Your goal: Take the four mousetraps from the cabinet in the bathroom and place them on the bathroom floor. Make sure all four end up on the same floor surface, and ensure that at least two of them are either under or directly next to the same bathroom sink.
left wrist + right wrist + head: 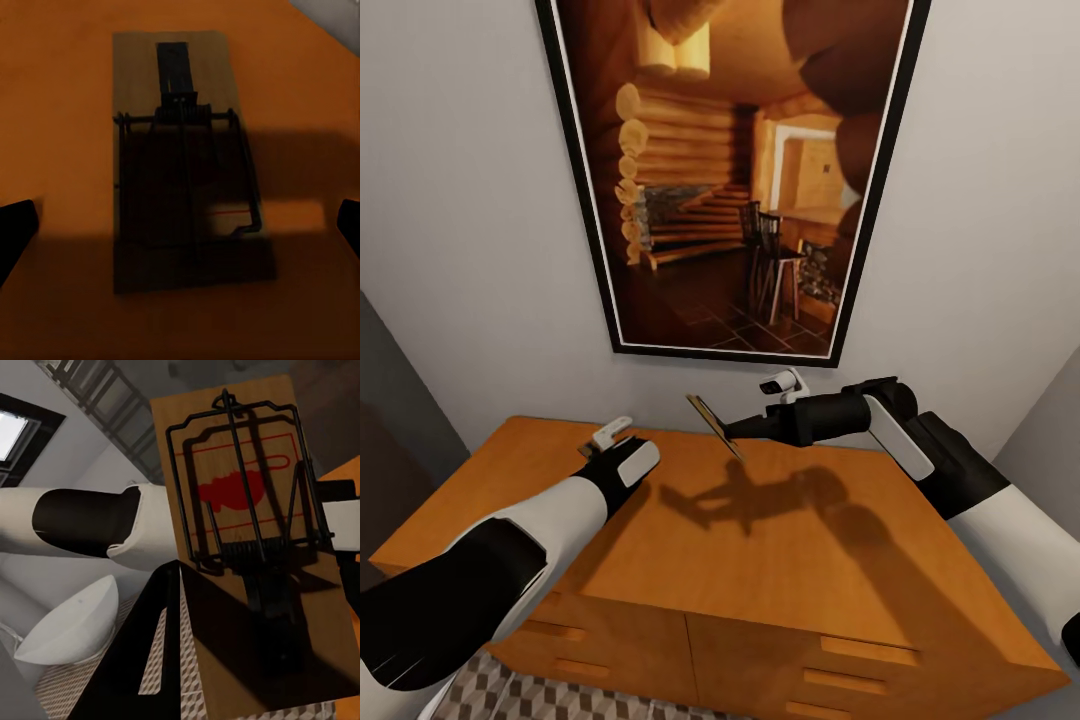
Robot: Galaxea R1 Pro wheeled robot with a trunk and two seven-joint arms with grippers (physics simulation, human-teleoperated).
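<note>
The robot is facing the cabinet [760, 560], the orange-brown sideboard standing against a pale wall under a large framed picture [730, 170] of a log-cabin interior.

Right arm: it is reaching in over the cabinet top from the side and holding one mousetrap [713, 425] clear above the wood, near the back edge and just below the picture frame. The right gripper [735, 432] is clamping this trap around the middle; the board is hanging tilted, edge-on to the head camera. Its shadow and the arm's are lying on the cabinet top in front of it. In the right wrist view the held mousetrap [251, 532] is showing its black wire frame and a red mark on the board, with the left forearm [97, 521] behind it and a strip of the bathroom floor [169, 667] beyond the cabinet's edge.

Left arm: it is hovering over the cabinet top toward the back edge. The left gripper [600, 445] is standing spread, its dark fingertips [15, 229] at either side of a second mousetrap [187, 161], not touching it. This trap is lying flat on the cabinet top, partly in shadow.

Patterned floor tiles [490, 695] are showing in front of the cabinet's drawer fronts.
</note>
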